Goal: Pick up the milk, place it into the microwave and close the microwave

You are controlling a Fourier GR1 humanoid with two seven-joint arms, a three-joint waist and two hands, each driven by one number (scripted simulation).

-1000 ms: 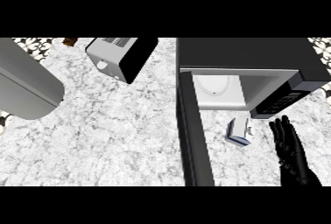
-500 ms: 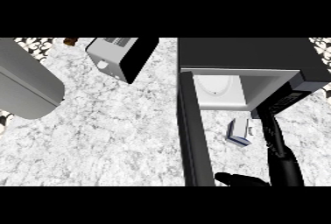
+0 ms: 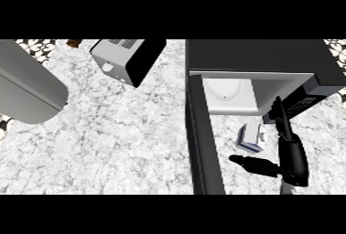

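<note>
The milk (image 3: pixel 250 137), a small white carton with a blue edge, sits on the marble counter just in front of the open microwave (image 3: pixel 270 59). The white cavity (image 3: pixel 229 95) holds nothing but its round plate. The microwave's dark door (image 3: pixel 204 146) stands swung out toward me, left of the carton. My right hand (image 3: pixel 292 157) is open and edge-on just right of the milk, with straight fingers (image 3: pixel 279 114) pointing at the control panel and the thumb (image 3: pixel 253 164) spread out below the carton. I cannot tell whether it touches the carton. My left hand does not show.
A silver toaster (image 3: pixel 123 58) with a black side stands at the back, left of the microwave. A large grey rounded body (image 3: pixel 27 89) fills the left edge. White marble counter (image 3: pixel 121 146) lies between it and the door.
My right hand has turned edge-on and moved left and forward beside the milk. Its thumb has spread out under the carton. The milk has not moved.
</note>
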